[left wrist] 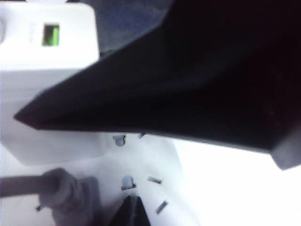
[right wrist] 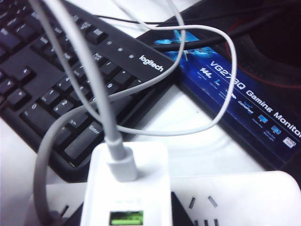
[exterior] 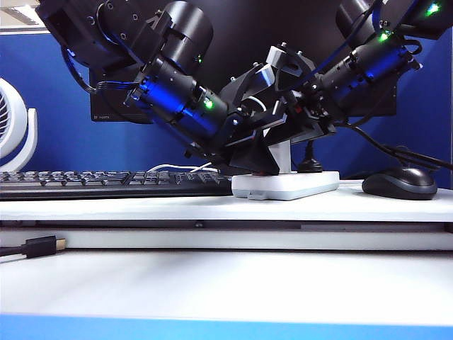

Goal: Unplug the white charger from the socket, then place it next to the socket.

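Observation:
The white charger (exterior: pixel 283 153) stands upright, plugged into the socket (exterior: pixel 301 185), a flat white power strip in the middle of the desk. My right gripper (exterior: pixel 284 139) comes down from the right. In the right wrist view a dark fingertip (right wrist: pixel 182 208) sits against each side of the charger (right wrist: pixel 124 188), so the right gripper (right wrist: pixel 126 213) is shut on it. The thin white cable (right wrist: pixel 221 94) loops off over the keyboard. My left gripper (exterior: pixel 256 168) is shut, its tip (left wrist: pixel 130 213) resting on the socket's top (left wrist: pixel 146 162) beside the charger (left wrist: pixel 47 56).
A grey plug (left wrist: pixel 70 193) and a black plug (exterior: pixel 309 166) also sit in the socket. A black keyboard (exterior: pixel 106 181) lies to the left, a black mouse (exterior: pixel 400 183) to the right. A monitor stands behind, and a cable connector (exterior: pixel 42 246) rests on the lower shelf.

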Robot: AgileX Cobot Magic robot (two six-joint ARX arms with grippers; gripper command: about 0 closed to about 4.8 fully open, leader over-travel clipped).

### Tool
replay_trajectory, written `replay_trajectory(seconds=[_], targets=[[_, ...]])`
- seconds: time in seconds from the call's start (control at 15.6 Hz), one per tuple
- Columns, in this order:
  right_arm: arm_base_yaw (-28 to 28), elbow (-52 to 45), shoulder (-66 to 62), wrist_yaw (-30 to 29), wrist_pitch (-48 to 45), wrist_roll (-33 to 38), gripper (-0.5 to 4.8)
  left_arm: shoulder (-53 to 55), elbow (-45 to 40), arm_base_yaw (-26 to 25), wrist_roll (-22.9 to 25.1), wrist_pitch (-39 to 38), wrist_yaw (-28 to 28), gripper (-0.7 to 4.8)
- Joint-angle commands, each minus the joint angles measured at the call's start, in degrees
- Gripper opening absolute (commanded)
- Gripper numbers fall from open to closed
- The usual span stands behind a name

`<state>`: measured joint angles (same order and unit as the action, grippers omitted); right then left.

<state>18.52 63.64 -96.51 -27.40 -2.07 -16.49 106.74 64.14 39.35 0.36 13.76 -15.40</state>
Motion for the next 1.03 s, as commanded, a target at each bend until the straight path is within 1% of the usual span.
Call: replay_trajectory(seconds=[0.06, 0.13, 0.19, 0.26, 0.32, 0.38, 0.45, 0.51, 0.58, 0.64, 0.71, 0.77, 0.83, 0.9, 0.96, 1.03], targets=[[0.70, 0.44, 1.75, 1.70, -3.08, -4.48, 1.38, 0.74, 0.04, 0.17, 0.35, -1.97, 0.15, -0.05], [0.66, 0.44, 1.86, 1.60, -4.00, -1.53, 1.38, 0.74, 0.04, 0.17, 0.70, -2.10, 0.15, -0.05], [0.11, 0.44, 2.03, 1.62, -4.61, -1.62, 1.38, 0.74, 0.02, 0.13, 0.72, -2.10, 0.17, -0.05], [-0.04, 0.44, 2.38, 2.29, -4.15, -5.31, 1.38, 0.74, 0.02, 0.13, 0.70, -2.10, 0.15, -0.05], [-0.04, 0.44, 2.51, 3.15, -4.15, -5.73, 1.37, 0.74, 0.02, 0.13, 0.72, -2.12, 0.15, -0.05], [-0.04, 0.44, 2.56, 2.38, -5.11, -1.75, 1.34, 0.74, 0.02, 0.13, 0.70, -2.32, 0.15, -0.05], [-0.24, 0.44, 2.56, 0.98, -6.01, 0.09, 1.34, 0.74, 0.02, 0.13, 0.72, -2.51, 0.17, -0.05], [-0.46, 0.44, 2.62, 0.94, -6.21, -2.21, 1.34, 0.74, 0.02, 0.13, 0.72, -2.54, 0.15, -0.05], [-0.33, 0.44, 2.75, 2.51, -5.73, -5.68, 1.34, 0.74, 0.02, 0.13, 0.72, -2.51, 0.17, -0.05], [-0.07, 0.44, 2.75, 3.26, -5.90, -5.11, 1.34, 0.74, 0.02, 0.13, 0.72, -2.56, 0.15, -0.05], [-0.07, 0.44, 2.67, 1.79, -7.08, -0.63, 1.34, 0.74, 0.02, 0.13, 0.72, -2.58, 0.17, -0.05], [-0.11, 0.44, 2.73, 1.68, -7.23, -1.86, 1.34, 0.74, 0.02, 0.13, 0.72, -2.56, 0.17, -0.05], [-0.09, 0.44, 2.95, 2.51, -6.64, -5.92, 1.34, 0.74, 0.02, 0.13, 0.72, -2.54, 0.17, -0.05], [0.02, 0.44, 3.04, 2.99, -6.97, -5.53, 1.34, 0.76, 0.02, 0.13, 0.72, -2.58, 0.17, -0.05], [0.02, 0.44, 3.04, 1.64, -8.35, -1.01, 1.34, 0.81, 0.02, 0.13, 0.72, -2.60, 0.17, -0.05], [-0.24, 0.44, 3.04, -0.09, -9.66, 1.29, 1.34, 1.07, 0.02, 0.13, 0.72, -2.60, 0.17, -0.05]])
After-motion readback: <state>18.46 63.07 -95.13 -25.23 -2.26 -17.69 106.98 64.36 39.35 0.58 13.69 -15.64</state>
